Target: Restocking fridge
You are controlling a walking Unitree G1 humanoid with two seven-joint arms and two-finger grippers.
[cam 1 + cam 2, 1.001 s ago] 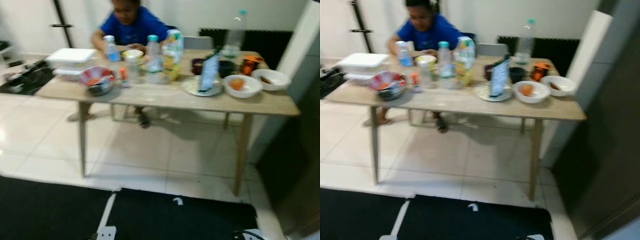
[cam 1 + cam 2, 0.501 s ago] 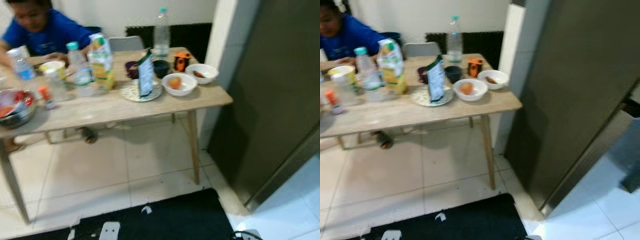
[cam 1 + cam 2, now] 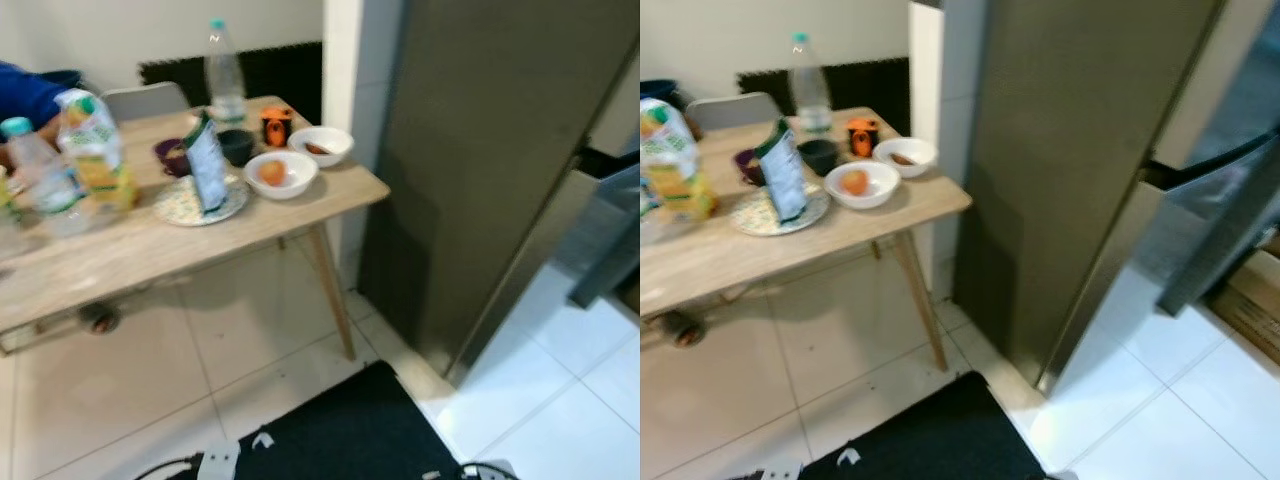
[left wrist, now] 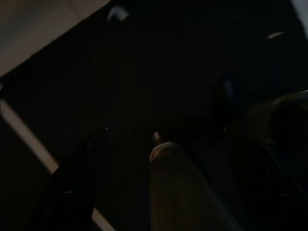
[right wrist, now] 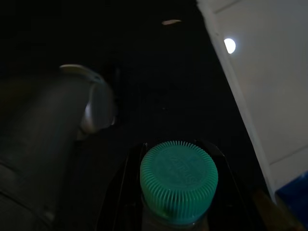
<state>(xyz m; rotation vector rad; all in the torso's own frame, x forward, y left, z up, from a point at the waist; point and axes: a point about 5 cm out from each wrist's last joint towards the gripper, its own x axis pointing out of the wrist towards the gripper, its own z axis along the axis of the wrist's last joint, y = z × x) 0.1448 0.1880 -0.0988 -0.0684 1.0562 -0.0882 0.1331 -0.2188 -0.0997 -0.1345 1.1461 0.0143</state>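
Between table (image 3: pixel 300 205) and fridge (image 3: pixel 480 150), tiled floor (image 3: pixel 250 340), right gripper (image 5: pixel 178 211) gripping bottle (image 5: pixel 179 180)

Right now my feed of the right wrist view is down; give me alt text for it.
A bottle with a ribbed green cap sits between the right gripper's two black fingers, seen from straight above the cap. Below it lies a dark mat, with pale floor tiles along one side.
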